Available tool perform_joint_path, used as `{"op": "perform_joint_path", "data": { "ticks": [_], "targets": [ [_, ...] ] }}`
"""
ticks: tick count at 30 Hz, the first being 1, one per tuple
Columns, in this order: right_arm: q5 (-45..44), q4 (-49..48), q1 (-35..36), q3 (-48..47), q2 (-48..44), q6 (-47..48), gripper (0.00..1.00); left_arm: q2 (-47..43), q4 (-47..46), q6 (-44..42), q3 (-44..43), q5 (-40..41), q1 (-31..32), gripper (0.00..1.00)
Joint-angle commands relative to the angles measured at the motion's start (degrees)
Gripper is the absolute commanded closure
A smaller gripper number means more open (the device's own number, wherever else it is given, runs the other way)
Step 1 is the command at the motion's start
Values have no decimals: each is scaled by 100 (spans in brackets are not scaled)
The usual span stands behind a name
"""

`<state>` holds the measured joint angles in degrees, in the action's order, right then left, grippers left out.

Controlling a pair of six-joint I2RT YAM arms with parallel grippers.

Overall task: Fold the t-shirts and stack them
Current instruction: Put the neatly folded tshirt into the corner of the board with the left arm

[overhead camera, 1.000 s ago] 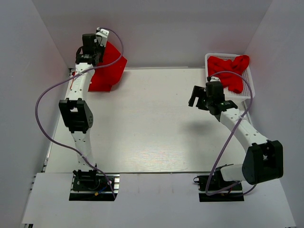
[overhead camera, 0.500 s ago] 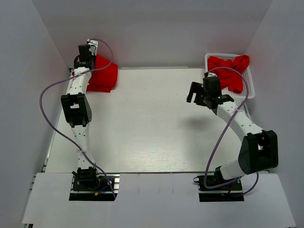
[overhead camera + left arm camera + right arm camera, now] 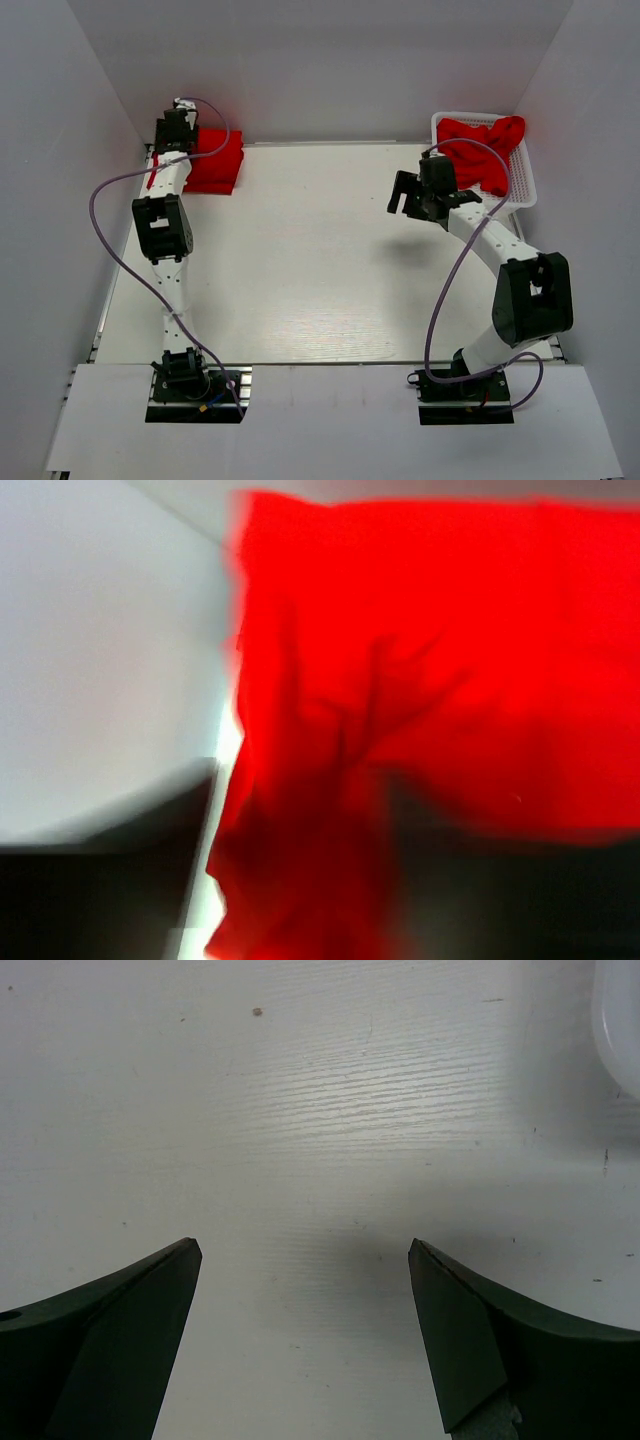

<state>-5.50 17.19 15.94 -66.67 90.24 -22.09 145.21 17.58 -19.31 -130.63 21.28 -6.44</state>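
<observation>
1. White table (image 3: 300, 260) lies bare beneath my right gripper (image 3: 305, 1250).
2. A folded t-shirt (image 3: 218, 165) lies right up against my left gripper (image 3: 175, 130), a red blur filling its view. Those fingers are apart.
3. A crumpled t-shirt (image 3: 480, 150) fills the basket (image 3: 522, 190), off to the right of my right fingers.
4. My right fingers are spread wide, holding nothing.

walls (image 3: 60, 150): plain white, three sides | table (image 3: 300, 270): white, faint woodgrain | light: even
</observation>
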Motion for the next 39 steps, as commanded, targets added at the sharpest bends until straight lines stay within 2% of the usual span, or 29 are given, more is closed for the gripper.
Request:
{"op": "perform_joint_path", "data": {
  "ticks": [1,4,7,11,13,15,16,18,19,21,22,25,26,29,32,36,39],
  "targets": [
    [127,48,31,-320,90,-6,10,-203,-422,68,-341,641,-33,0],
    [189,82,32,-355,100,-24,10,-352,-484,163,-341,887,-33,0],
    [128,135,49,-364,-32,-15,10,-616,-116,523,-533,1010,-33,0],
    [66,144,58,-241,-322,-32,10,-1151,499,832,-438,449,37,0],
    [40,153,67,-57,-585,-103,10,-1545,789,912,-210,447,168,0],
    [49,136,67,153,-839,-155,10,-1837,1270,1261,107,19,222,0],
    [31,135,75,303,-1006,-164,10,-2151,1422,1489,221,-540,291,0],
    [-56,153,75,514,-1280,-173,10,-2513,1607,2131,747,-1167,345,0],
    [-248,344,75,628,-1472,-173,10,-2715,1660,2307,1324,-1613,493,0],
    [-355,608,75,787,-1588,-138,10,-3502,1294,2739,2151,-1845,704,0],
    [-408,662,84,857,-1832,-112,10,-3804,1152,2888,3052,-1847,844,0],
    [-549,751,75,1270,-2271,-6,10,-4973,747,3450,4375,-1987,1477,0],
    [-566,751,75,1549,-2491,2,10,-5263,746,3739,5188,-1987,1801,0],
    [-497,698,75,2025,-3045,99,10,-6528,685,4127,6696,-1672,2373,0],
    [-286,733,58,2290,-3459,117,10,-7581,1272,4339,7367,-1338,2577,0],
    [22,690,58,2484,-3671,56,10,-8095,2063,4418,7359,-557,2682,0],
    [170,453,49,2703,-3917,29,10,-8306,2372,4418,7201,-502,2683,0]
  ]
}}
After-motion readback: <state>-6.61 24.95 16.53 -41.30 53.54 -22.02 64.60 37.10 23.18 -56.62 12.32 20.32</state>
